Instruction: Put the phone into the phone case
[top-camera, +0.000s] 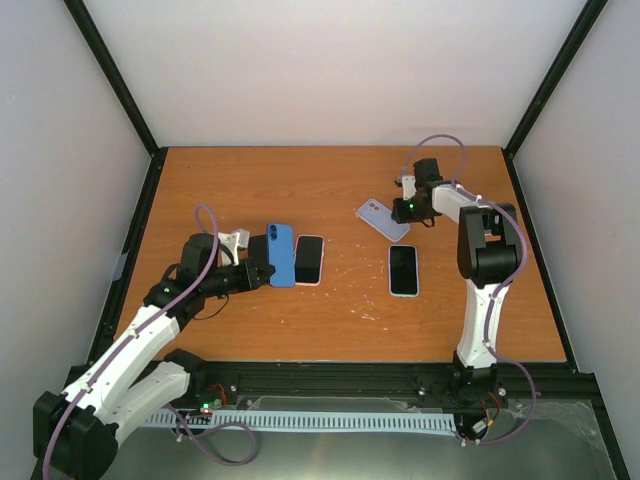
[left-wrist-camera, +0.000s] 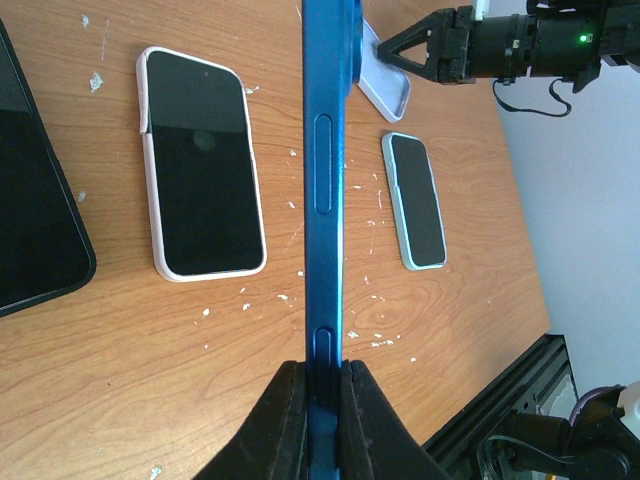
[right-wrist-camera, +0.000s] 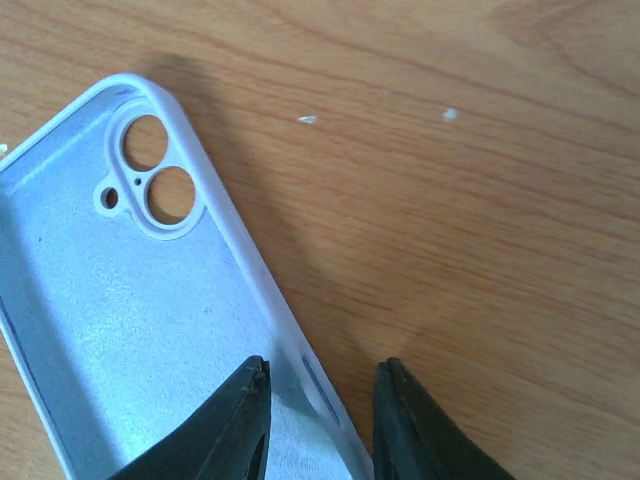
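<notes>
My left gripper (left-wrist-camera: 320, 372) is shut on a blue phone (left-wrist-camera: 325, 150), held on edge above the table; it shows in the top view (top-camera: 281, 254) with the gripper (top-camera: 262, 272) at its near end. An empty lilac phone case (right-wrist-camera: 120, 320) lies open side up at the back right, also in the top view (top-camera: 383, 219). My right gripper (right-wrist-camera: 320, 375) is open, one finger inside the case, the other outside its right wall. It shows in the top view (top-camera: 406, 207).
A phone in a pink case (top-camera: 309, 259) lies beside the blue phone, also in the left wrist view (left-wrist-camera: 203, 162). A phone in a mint case (top-camera: 403, 269) lies at centre right. A black phone (left-wrist-camera: 35, 215) lies at the left.
</notes>
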